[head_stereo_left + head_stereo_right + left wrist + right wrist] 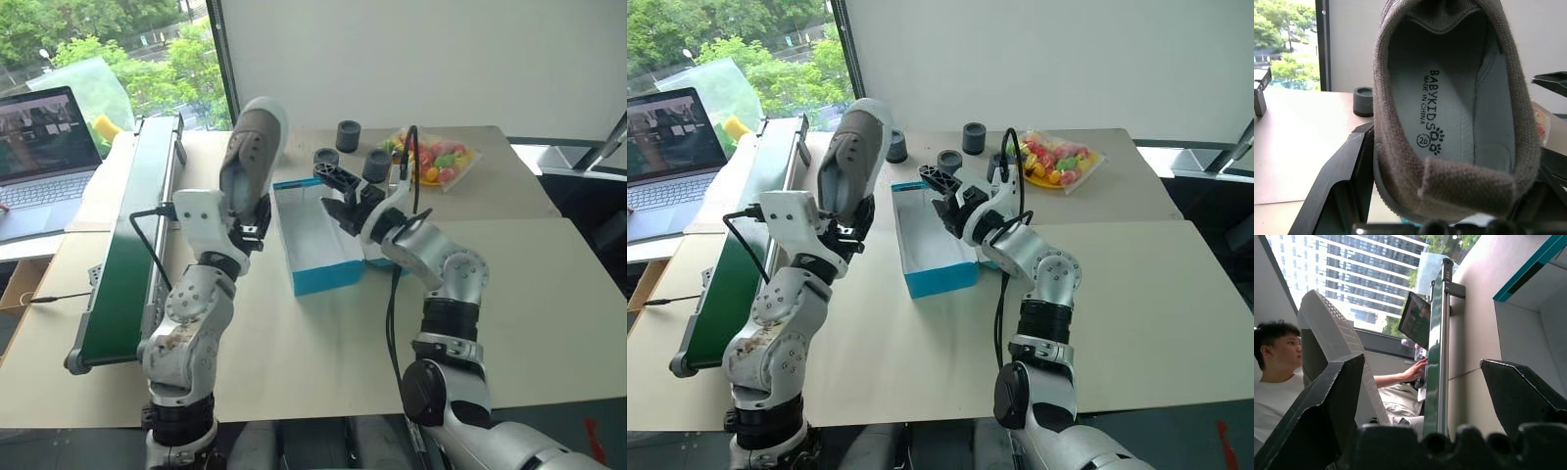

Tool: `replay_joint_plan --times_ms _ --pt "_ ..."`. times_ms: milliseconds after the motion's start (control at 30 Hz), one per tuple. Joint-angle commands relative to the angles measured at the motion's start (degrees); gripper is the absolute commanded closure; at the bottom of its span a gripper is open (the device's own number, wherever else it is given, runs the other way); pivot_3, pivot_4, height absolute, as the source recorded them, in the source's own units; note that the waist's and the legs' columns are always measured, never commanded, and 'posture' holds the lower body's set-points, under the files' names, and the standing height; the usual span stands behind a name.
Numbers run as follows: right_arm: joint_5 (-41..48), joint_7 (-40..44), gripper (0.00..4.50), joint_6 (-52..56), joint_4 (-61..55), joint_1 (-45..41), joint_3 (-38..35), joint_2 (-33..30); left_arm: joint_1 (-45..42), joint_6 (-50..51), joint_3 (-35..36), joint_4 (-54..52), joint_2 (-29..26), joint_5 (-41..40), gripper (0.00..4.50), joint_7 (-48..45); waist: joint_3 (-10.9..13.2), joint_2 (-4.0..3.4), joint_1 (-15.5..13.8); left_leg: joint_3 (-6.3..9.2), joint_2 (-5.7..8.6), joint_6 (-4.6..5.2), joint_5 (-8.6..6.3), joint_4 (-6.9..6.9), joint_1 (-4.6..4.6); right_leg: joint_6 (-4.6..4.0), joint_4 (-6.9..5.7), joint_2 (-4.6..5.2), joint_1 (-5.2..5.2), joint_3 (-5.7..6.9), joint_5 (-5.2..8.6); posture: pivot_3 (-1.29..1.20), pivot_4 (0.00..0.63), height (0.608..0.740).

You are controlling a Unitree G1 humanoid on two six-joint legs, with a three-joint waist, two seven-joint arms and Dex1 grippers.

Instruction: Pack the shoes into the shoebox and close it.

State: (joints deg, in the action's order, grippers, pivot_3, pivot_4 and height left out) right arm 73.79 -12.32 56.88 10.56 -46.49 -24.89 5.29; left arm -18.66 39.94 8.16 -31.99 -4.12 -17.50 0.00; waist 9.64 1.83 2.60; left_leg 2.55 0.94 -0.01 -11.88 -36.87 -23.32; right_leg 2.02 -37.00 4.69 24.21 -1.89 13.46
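A grey slip-on shoe (251, 147) stands toe-up in the air, just left of the shoebox, with my left gripper (247, 223) shut on its heel. In the left wrist view the shoe's pale insole (1449, 112) faces the camera between my black fingers (1337, 188). The turquoise shoebox (328, 277) lies open on the table, white inside and with nothing in it. My right gripper (338, 191) hovers open over the box's far right corner, holding nothing. In the right wrist view its fingers (1327, 401) frame the shoe's ribbed sole (1327, 328) and the box's blue rim (1528, 274).
A long green conveyor (122, 264) runs along the table's left side, with a laptop (44, 147) beyond it. Dark cylinders (348, 135) and a bag of colourful items (441, 159) sit behind the box. A person (1278, 372) sits at the laptop.
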Motion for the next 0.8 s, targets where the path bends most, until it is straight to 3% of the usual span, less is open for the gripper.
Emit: replay_joint_plan --times_ms 33,367,800 --pt "2.91 -0.11 0.0 -2.05 -3.07 -1.39 1.96 4.42 -2.42 1.37 1.4 -0.15 -0.78 -2.03 1.75 -0.43 0.0 0.0 -0.1 0.0 0.0 0.0 0.0 0.0 -0.01 0.0 0.01 0.0 0.0 0.0 0.0 0.0 0.15 0.74" --pt "-0.69 0.45 0.0 -3.4 -4.84 -0.46 7.39 0.72 -5.19 5.37 0.39 1.44 -0.57 -5.61 1.75 -1.86 0.0 0.0 -0.18 0.01 0.01 0.0 0.0 -0.01 -0.05 0.01 0.02 0.0 0.02 0.0 -0.01 0.0 0.15 0.74" --pt "-2.72 0.25 0.0 -4.37 -6.63 -0.81 8.49 0.17 -5.92 4.73 -1.85 2.35 -1.58 -6.22 1.75 -3.9 0.0 0.0 -0.16 0.02 0.0 0.0 0.0 0.0 -0.05 0.01 0.02 -0.01 0.03 0.0 -0.01 0.0 0.15 0.74"
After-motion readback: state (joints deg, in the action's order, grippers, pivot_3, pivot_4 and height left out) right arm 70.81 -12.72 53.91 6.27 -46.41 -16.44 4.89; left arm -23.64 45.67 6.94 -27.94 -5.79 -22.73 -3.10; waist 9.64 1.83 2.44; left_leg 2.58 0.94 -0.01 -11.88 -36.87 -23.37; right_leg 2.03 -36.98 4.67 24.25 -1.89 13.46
